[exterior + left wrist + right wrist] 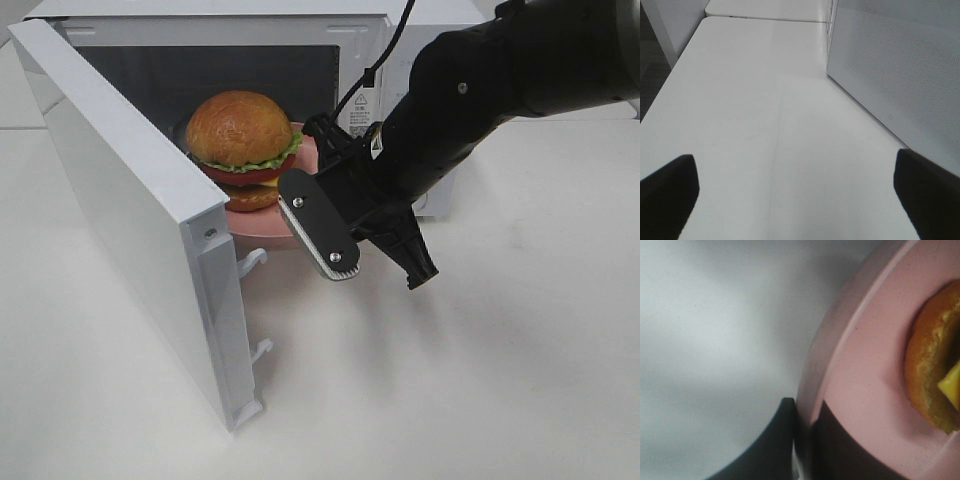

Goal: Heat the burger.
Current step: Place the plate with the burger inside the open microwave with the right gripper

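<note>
The burger [243, 140], with a golden-brown bun, green lettuce, red tomato and yellow cheese, sits on a pink round plate [262, 225] at the mouth of the open white microwave [400, 40]. My right gripper [312, 228] is shut on the plate's near rim. The right wrist view shows its two dark fingers [775, 445] pinching the rim [807, 405], with the gripper [802, 445] just below the bottom bun [935, 370] and the plate [865, 370]. My left gripper [795, 200] is open and empty over the white table; it is out of the high view.
The microwave door [130, 200] stands open, swung out to the left toward the front of the table. Its meshed outer face [900, 65] is close to my left gripper. The white table [500, 380] extends in front and to the right.
</note>
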Tool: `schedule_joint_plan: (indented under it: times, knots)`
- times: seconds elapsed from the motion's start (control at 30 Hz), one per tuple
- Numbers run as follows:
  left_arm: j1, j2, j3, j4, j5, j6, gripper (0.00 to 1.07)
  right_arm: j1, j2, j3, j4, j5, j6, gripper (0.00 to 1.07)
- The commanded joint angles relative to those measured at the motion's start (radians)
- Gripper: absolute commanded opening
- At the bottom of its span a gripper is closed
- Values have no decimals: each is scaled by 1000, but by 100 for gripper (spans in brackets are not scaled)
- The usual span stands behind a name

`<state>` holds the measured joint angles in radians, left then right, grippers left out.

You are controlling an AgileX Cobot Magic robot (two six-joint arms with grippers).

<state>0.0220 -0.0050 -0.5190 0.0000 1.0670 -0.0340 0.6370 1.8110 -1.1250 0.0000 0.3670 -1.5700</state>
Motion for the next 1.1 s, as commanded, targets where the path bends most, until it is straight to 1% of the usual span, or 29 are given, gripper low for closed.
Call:
schedule_joint_plan:
  times: [0.03,0.33,0.53,0.83,1.1]
  knots:
    - [-1,-6,3,0,3,-1,98,-5,-6,-28,0,-58,-2,0]
    - [-1,-6,3,0,3,-1,98,-3,49,-87,0,-56,23,0]
    - [-1,-6,3,0,3,-1,98,-3,95,-147,-36,-56,110,0]
    - [-1,-6,3,0,3,-1,98,-3,142,-201,-61,-52,132,0]
    - [-1,-6,3,0,3,-1,98,-3,191,-274,-90,-34,181,0]
